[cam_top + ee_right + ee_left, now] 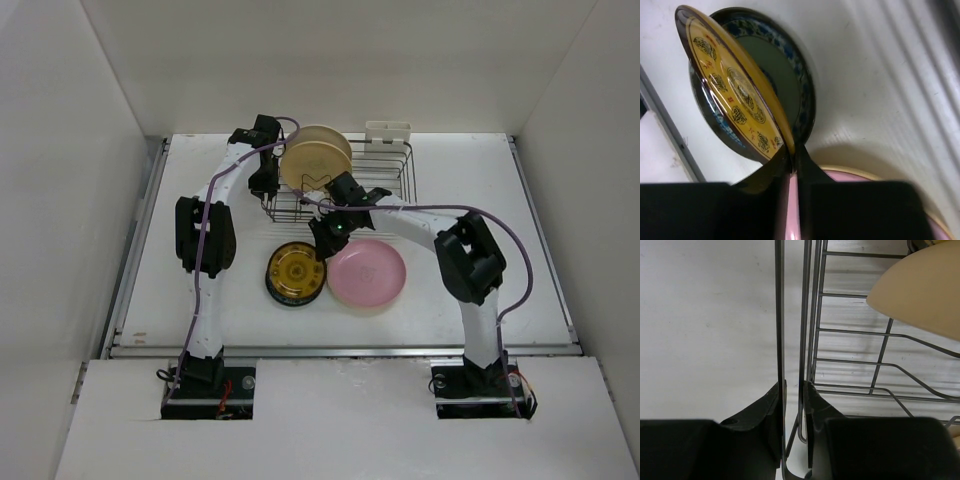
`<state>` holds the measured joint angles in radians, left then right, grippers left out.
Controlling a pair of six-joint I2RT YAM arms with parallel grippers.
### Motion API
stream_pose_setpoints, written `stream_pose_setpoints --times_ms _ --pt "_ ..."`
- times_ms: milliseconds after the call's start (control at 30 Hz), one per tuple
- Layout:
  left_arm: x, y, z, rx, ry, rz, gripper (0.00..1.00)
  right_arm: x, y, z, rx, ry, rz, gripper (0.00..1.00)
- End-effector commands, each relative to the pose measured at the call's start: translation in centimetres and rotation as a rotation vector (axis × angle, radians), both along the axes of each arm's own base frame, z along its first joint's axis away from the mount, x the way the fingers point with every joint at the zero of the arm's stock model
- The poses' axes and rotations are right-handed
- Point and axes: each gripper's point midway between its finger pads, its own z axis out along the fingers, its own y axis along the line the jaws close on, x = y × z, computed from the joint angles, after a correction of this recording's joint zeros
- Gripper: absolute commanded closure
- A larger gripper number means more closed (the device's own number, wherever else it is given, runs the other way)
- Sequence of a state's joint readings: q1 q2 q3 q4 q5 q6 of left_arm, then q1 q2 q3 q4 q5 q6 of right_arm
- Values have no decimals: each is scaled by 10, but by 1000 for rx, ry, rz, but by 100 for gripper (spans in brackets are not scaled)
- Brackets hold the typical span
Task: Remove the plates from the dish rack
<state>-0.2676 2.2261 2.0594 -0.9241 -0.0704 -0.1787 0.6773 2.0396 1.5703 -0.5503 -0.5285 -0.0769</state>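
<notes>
Top external view shows the dish rack (395,190) at the middle of the worktop's far edge, with two cream-yellow plates (315,158) standing upright at its left end and a white holder (388,130) clipped to its far rim. The left gripper (265,180) is clamped on the rack's left wire wall. The left wrist view shows its fingers (771,407) drawn in tight on either side of the thin rods, apparently to steady the basket during unloading. Near the middle of the worktop, toward the front edge, the right gripper (325,235) pinches the rim of an amber plate (297,272), its jaws almost together on it. The right wrist view has that plate tilted over a teal-patterned plate (775,60) lying flat beneath; whether the two touch cannot be told. The tilt suggests the amber plate is being laid down to form a stack. A pink plate (367,275) lies flat just to the right.
</notes>
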Motion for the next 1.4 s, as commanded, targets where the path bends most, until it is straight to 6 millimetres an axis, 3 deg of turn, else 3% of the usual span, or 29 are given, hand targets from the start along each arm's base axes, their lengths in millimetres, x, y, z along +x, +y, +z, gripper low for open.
stream_pose_setpoints --times_ms 0,33,100,133,167,233,300,367,500,533,633,667,800,933,1100,1133,1167,1233,1300,1367 --pt "-10 0 20 18 -14 23 100 -8 19 23 86 -12 53 82" --pt "-10 0 20 18 -14 23 100 -9 21 22 72 -15 43 78" --pt "-10 0 20 18 -14 23 100 -7 23 22 69 -4 35 51" --pt "-10 0 20 18 -14 23 100 -7 23 22 70 -4 35 42" --pt "-12 1 17 20 -5 23 100 -3 21 23 61 -30 20 38" --pt "-12 1 17 24 -5 14 100 2 21 44 83 -71 -11 34" --pt "-12 1 17 24 -5 14 100 14 19 69 115 -130 -54 34" --pt "-12 1 17 24 -5 14 100 40 11 101 167 -195 -140 34" --pt "-12 1 17 24 -5 14 100 83 -7 130 226 -264 -282 34" --pt "-12 1 17 24 -5 14 100 107 -19 139 237 -308 -345 34" --pt "-15 0 14 18 7 11 100 153 -40 156 211 -406 -486 40" --pt "-15 0 14 18 7 11 100 167 -46 147 183 -414 -523 42" --pt "-15 -1 14 10 9 8 100 208 -54 144 117 -518 -611 48" --pt "-15 -1 5 18 28 -1 100 232 -53 156 133 -588 -666 48" --pt "-15 2 3 12 40 5 100 253 -49 143 110 -608 -688 48" --pt "-15 2 3 12 40 5 100 254 -48 130 95 -595 -685 51" --pt "-15 2 -1 15 49 5 100 255 -48 130 91 -600 -680 63" --pt "-15 2 -1 15 49 5 100 257 -52 136 93 -623 -701 74" --pt "-16 0 -1 4 52 2 100 256 -57 143 91 -657 -710 72" --pt "-16 0 -1 4 52 2 100 256 -61 148 87 -689 -706 62"
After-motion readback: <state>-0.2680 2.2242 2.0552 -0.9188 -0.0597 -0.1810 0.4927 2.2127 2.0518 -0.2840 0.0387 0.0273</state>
